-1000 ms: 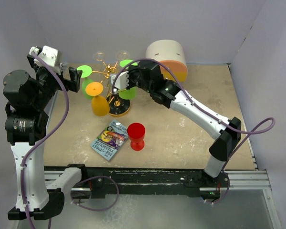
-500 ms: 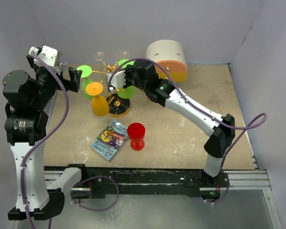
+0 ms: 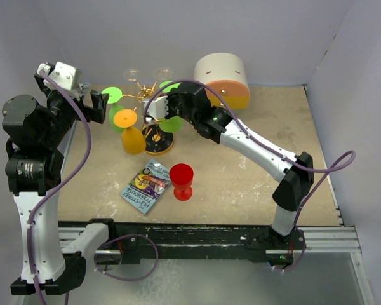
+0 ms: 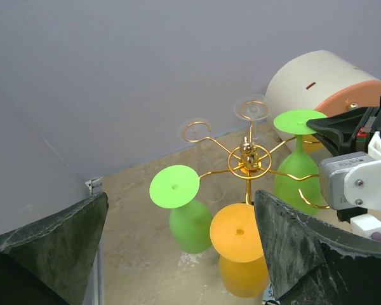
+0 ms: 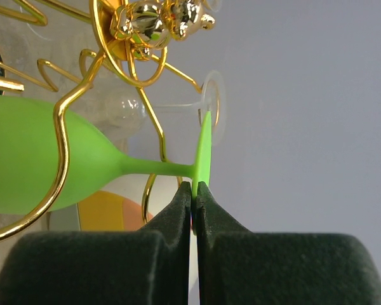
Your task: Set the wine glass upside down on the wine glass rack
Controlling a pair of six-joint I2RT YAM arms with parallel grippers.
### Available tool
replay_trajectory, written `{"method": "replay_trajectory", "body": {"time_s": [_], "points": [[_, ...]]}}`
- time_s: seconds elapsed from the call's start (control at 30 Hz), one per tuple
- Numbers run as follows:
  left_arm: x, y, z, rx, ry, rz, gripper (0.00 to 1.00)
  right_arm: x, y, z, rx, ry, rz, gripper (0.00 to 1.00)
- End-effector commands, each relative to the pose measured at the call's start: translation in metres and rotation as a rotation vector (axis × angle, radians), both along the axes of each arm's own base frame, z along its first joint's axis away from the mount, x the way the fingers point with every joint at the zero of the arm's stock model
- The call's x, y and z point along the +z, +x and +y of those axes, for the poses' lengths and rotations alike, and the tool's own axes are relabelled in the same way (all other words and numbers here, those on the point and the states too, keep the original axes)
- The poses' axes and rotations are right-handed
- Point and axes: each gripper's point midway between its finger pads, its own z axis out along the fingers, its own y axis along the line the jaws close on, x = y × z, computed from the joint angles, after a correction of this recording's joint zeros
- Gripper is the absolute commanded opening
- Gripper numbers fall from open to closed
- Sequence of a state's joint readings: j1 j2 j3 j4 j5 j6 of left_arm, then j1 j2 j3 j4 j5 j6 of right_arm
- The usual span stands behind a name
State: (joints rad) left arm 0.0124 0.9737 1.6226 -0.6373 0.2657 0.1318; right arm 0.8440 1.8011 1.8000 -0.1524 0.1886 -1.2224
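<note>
- One pinch: right gripper (image 5: 193, 190) clamped tight on the foot rim of green wine glass (image 5: 51, 159).
- Upside down, stem inside a gold loop of wine glass rack (image 4: 249, 166).
- Left gripper (image 3: 98, 105) spread wide, empty, just left of rack.
- Orange glass (image 3: 132, 136) and second green glass (image 4: 189, 222) also inverted on rack.
- Red glass (image 3: 181, 180) upright beside booklet (image 3: 146, 186).

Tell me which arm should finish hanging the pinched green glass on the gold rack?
The right: the right gripper is shut on the foot of the green wine glass at the wine glass rack. The left gripper hangs open off to the side, empty.
</note>
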Motion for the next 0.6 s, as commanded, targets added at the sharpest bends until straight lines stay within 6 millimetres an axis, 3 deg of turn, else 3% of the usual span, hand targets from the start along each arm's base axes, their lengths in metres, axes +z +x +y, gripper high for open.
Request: {"method": "replay_trajectory", "body": {"time_s": [0.0,0.57], "points": [[0.014,-0.003,-0.002,-0.012,-0.004,-0.056,0.99,0.040,-0.005,-0.017,-0.034,0.078,-0.073,0.00],[0.012,-0.003,-0.003,-0.021,0.003,-0.055,0.99,0.038,-0.009,-0.035,-0.053,0.094,-0.053,0.00]]}}
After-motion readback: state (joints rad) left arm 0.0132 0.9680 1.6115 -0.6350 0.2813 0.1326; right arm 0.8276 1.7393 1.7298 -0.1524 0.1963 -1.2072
